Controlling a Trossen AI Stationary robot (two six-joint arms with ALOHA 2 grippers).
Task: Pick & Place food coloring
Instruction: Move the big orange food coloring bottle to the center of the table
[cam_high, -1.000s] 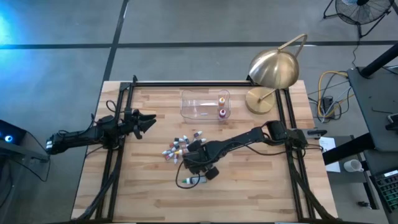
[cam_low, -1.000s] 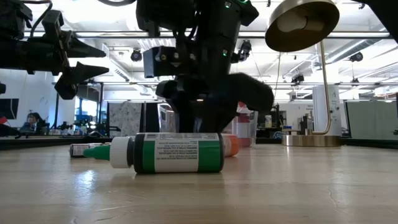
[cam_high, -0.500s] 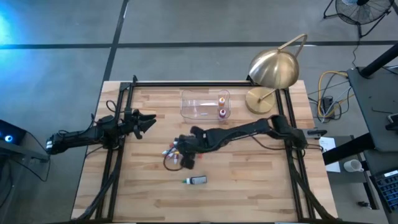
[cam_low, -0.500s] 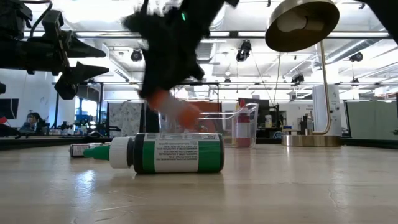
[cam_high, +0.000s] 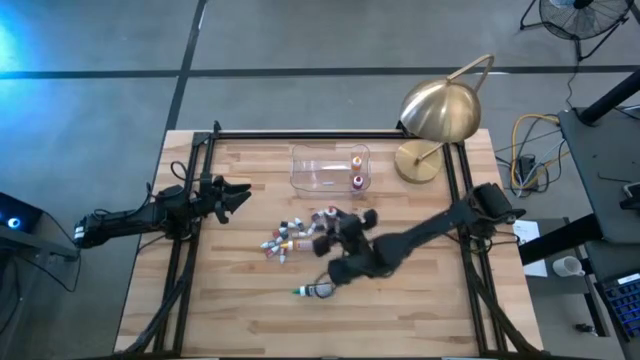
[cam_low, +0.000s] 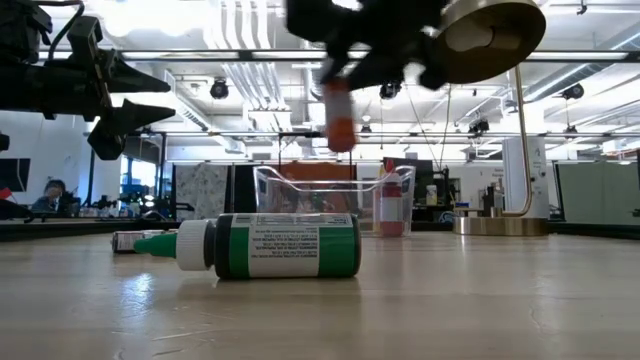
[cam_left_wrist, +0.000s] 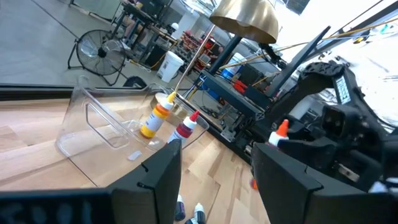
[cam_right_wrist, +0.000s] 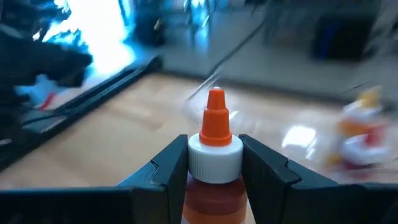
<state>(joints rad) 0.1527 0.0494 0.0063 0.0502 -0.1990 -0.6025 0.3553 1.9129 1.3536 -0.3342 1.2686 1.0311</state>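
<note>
Right gripper: fingers clamped on either side of an orange bottle, gripping it at the white collar just under the orange nozzle. In the low view the same bottle hangs in the air, well clear of the table, with the clear tub lower down and behind it. From above, the right gripper sits over the middle of the table, between the tub and the green bottle.

Green bottle: lying on its side on the wood, alone, near the front edge, green nozzle and white collar pointing to the left arm's side.

Cluster of small bottles: loose heap on the table just beside the right gripper, toward the left arm.

Tub: holds two bottles at its end nearest the lamp, one yellow-orange and one dark red, both upright.

Left gripper: off the table surface at the left side, well apart from the heap, fingers spread, nothing between them.

Lamp: brass, standing at the far right corner.
</note>
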